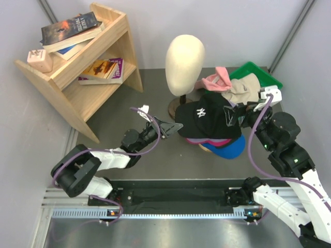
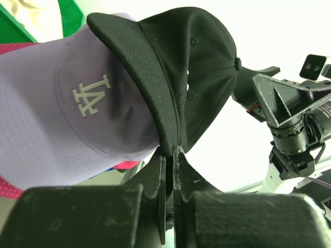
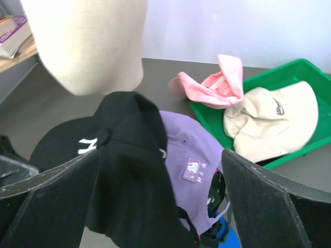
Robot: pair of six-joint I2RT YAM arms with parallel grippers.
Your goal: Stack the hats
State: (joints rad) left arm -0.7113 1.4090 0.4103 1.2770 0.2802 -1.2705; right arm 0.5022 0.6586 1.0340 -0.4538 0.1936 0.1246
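Observation:
A black cap with a white logo (image 1: 207,120) sits tilted on top of a pile of a lavender cap (image 3: 194,155), a magenta cap (image 1: 207,140) and a blue cap (image 1: 231,150). My left gripper (image 1: 166,127) is shut on the black cap's brim (image 2: 155,88), with the jaws (image 2: 171,151) pinching its edge. My right gripper (image 1: 231,114) is open, and its fingers (image 3: 279,201) stand on either side of the black cap's back (image 3: 129,170). A light pink cap (image 1: 216,80) and a cream hat (image 1: 243,90) lie behind the pile, the cream one in a green tray (image 1: 261,72).
A cream mannequin head (image 1: 184,57) on a round wooden stand (image 1: 175,107) is just behind the pile. A wooden shelf (image 1: 77,77) with books stands at the back left. Grey walls close in on both sides.

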